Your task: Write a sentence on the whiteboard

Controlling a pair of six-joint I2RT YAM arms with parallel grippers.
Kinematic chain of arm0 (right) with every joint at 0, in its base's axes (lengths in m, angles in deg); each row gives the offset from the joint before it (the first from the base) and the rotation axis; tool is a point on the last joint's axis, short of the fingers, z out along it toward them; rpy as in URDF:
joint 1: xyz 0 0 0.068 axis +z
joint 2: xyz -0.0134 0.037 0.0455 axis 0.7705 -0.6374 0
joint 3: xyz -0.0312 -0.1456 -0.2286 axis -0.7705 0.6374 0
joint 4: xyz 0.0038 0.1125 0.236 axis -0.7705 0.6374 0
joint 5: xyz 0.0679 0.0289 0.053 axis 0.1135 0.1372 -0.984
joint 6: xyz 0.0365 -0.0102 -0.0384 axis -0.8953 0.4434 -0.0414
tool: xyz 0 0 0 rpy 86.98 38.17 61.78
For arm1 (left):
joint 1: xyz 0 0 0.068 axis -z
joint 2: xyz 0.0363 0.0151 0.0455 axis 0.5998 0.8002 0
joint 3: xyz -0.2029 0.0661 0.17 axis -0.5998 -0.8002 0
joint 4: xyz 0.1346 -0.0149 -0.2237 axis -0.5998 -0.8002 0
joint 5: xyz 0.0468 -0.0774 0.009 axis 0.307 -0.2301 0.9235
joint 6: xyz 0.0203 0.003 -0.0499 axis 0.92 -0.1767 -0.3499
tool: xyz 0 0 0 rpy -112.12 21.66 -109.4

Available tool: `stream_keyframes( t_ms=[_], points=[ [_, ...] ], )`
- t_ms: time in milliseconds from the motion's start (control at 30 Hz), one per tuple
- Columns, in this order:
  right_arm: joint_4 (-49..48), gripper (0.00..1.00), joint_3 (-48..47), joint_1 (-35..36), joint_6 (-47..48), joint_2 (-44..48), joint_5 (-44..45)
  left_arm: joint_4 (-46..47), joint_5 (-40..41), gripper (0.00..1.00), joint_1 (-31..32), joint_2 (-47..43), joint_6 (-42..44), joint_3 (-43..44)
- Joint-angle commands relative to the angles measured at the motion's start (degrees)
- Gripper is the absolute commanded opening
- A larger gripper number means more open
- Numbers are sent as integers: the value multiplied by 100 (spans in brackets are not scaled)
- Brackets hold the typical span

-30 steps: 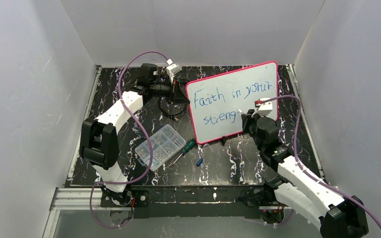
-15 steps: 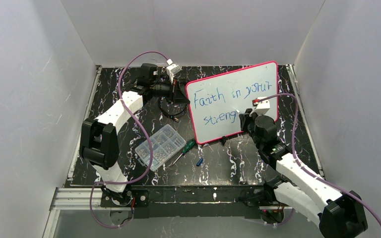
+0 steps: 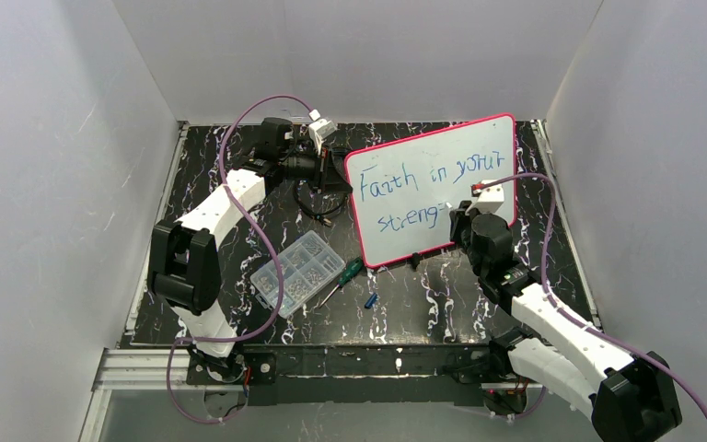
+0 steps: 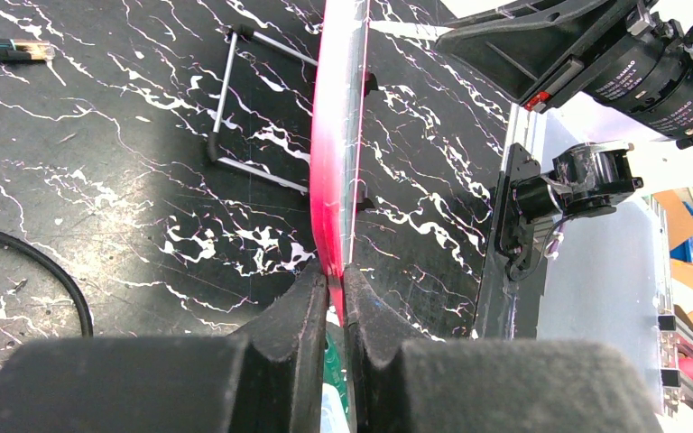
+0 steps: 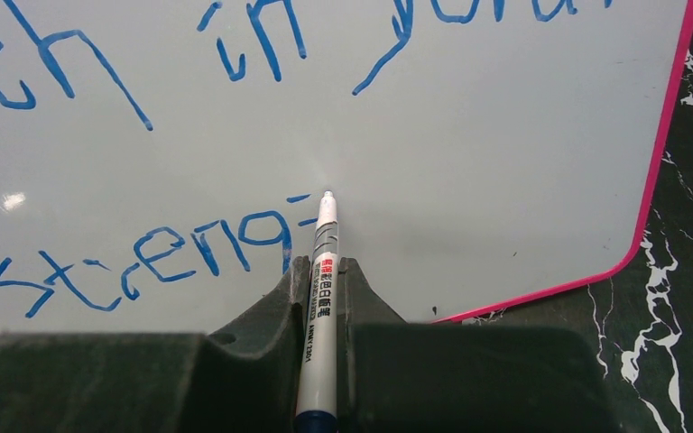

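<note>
Your whiteboard (image 3: pixel 403 241) stands propped and leaning back on the black marbled table (image 3: pixel 423 313), at about 1 o'clock from the table's centre in the top view. The sentence (image 3: pixel 411 219) runs in blue over 2 lines: "Faith in your" above, "streng" below, with two short extra strokes, one above the other, at 3 o'clock of the "g".

Your left gripper (image 4: pixel 336 280) is pinched together on the board's pink frame; from its wrist camera you see the board edge-on, running away toward 12 o'clock, with a wire stand (image 4: pixel 221 99) behind it at 10 o'clock.

Your right gripper (image 5: pixel 327 266) is clamped on a white marker (image 5: pixel 318 334). The marker points to 12 o'clock in that wrist view, its tip right at the short strokes after the "g"; whether it actually presses the surface you cannot tell.

A clear compartment box (image 3: pixel 297 272) lies at 8 o'clock from the board, and a green-handled screwdriver (image 3: pixel 345 274) lies just beside the box at 3 o'clock.
</note>
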Motion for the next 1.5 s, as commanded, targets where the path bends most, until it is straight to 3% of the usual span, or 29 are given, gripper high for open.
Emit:
stream_keyframes(
  t_ms=[0,300,700,1467],
  points=[
    [-195,1,-138,-18,113,-33,302,-16,-222,0,48,-151,30,146],
    [-115,1,-163,-18,52,341,-185,-16,-222,0,52,-149,30,153],
    [-67,1,-160,-18,-84,44,-455,-17,-222,0,48,-157,29,157],
    [-262,1,-44,-18,188,-84,336,-38,-213,0,53,-152,48,158]
  ],
)
